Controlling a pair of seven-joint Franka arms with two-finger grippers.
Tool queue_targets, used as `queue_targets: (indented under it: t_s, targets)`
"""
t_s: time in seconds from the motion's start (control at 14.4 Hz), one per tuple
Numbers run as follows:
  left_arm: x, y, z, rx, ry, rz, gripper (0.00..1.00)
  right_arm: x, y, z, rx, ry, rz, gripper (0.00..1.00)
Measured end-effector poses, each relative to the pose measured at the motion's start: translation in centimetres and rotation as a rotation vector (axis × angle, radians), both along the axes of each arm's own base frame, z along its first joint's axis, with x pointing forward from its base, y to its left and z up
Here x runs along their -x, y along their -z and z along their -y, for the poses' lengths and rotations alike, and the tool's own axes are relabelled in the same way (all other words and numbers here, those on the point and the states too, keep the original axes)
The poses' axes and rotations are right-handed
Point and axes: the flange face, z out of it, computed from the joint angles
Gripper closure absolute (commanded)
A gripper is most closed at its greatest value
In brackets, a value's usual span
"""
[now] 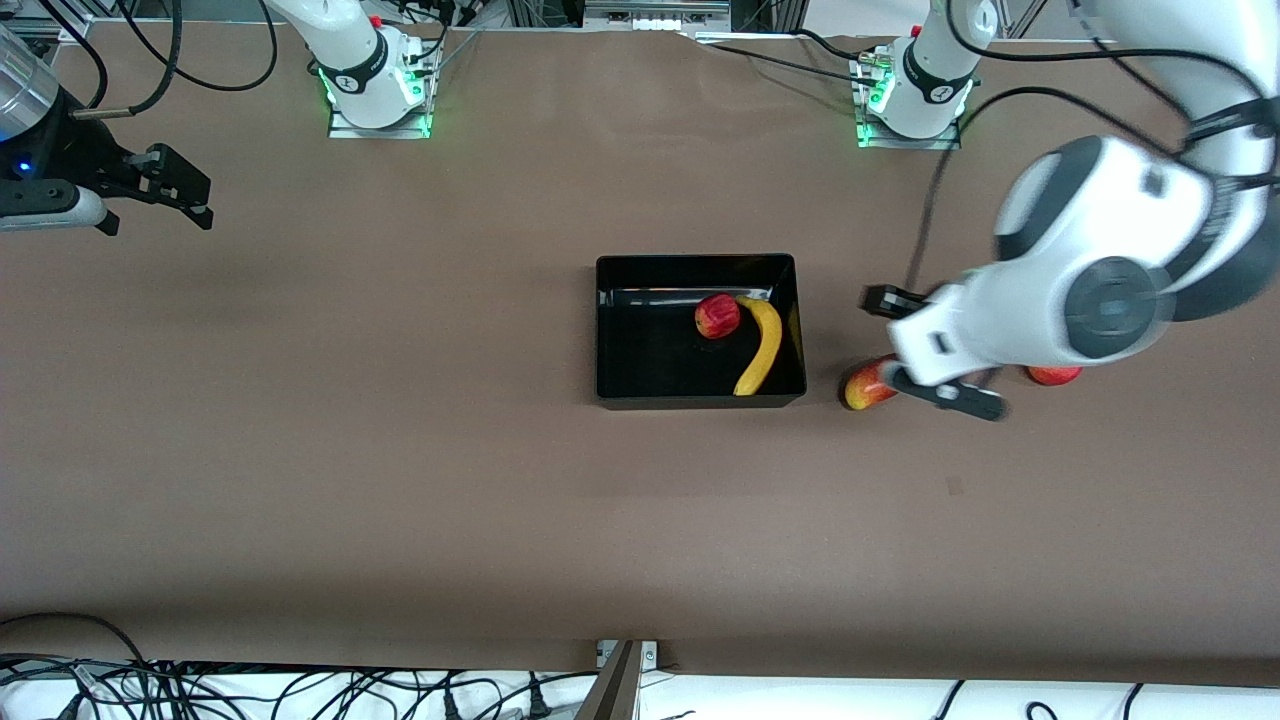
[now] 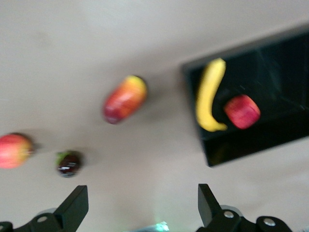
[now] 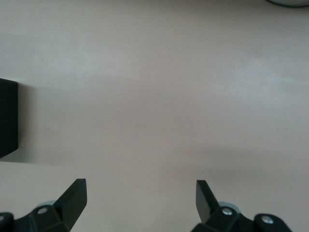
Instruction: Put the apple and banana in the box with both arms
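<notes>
The black box (image 1: 650, 365) stands in the middle of the table. Inside it lie the deep-red apple (image 1: 717, 316) and, touching it, the curved yellow banana (image 1: 762, 345). My left gripper (image 1: 925, 350) hangs open and empty over the table just outside the box, toward the left arm's end. Its wrist view shows the banana (image 2: 209, 94) and the apple (image 2: 242, 111) in the box (image 2: 256, 142), off to one side of my left gripper (image 2: 143, 203). My right gripper (image 1: 185, 195) waits open at the right arm's end of the table. Beneath my right gripper (image 3: 141, 198) is bare table, with a corner of the box (image 3: 8, 118) at the edge.
An oblong red-and-yellow fruit (image 1: 866, 386) lies under the left gripper, beside the box. A round red-orange fruit (image 1: 1055, 375) peeks out below the left arm. The left wrist view shows both, the oblong fruit (image 2: 125, 99) and the round fruit (image 2: 14, 151), plus a small dark fruit (image 2: 69, 163).
</notes>
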Motion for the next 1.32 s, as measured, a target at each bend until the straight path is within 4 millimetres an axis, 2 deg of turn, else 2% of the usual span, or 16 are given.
queue_targets:
  t_s: [0.21,0.35,0.42,0.56,0.63,0.77,0.91,1.04,1.18,1.32]
  targets:
    - [-1.7,-3.5,-4.6,-0.050,-0.072,0.100,0.00,0.0,0.0,0.0,0.000,0.000,0.000,0.00]
    - [-2.3,-3.7,-7.5,-0.084,-0.141,0.113,0.00,0.0,0.0,0.0,0.000,0.000,0.000,0.00]
    - [-2.6,-3.6,-8.2,-0.101,-0.169,0.124,0.00,0.0,0.0,0.0,0.000,0.000,0.000,0.00]
    - [-2.7,-4.3,-8.0,-0.069,-0.221,0.208,0.00,0.0,0.0,0.0,0.000,0.000,0.000,0.00]
    - [-2.1,-5.0,-8.0,-0.041,-0.245,0.268,0.00,0.0,0.0,0.0,0.000,0.000,0.000,0.00]
    - [0.8,-6.3,-9.1,-0.019,-0.282,0.354,0.00,0.0,0.0,0.0,0.000,0.000,0.000,0.00]
    - [5.2,-7.1,-10.1,-0.039,-0.296,0.361,0.00,0.0,0.0,0.0,0.000,0.001,0.000,0.00]
    - [8.7,-7.7,-10.6,-0.060,-0.301,0.324,0.00,0.0,0.0,0.0,0.000,0.001,0.000,0.00]
    - [10.4,-8.1,-11.1,-0.080,-0.305,0.267,0.00,0.0,0.0,0.0,0.000,0.001,0.000,0.00]
    - [10.8,-8.8,-11.3,-0.085,-0.309,0.251,0.00,0.0,0.0,0.0,0.000,0.001,0.000,0.00]
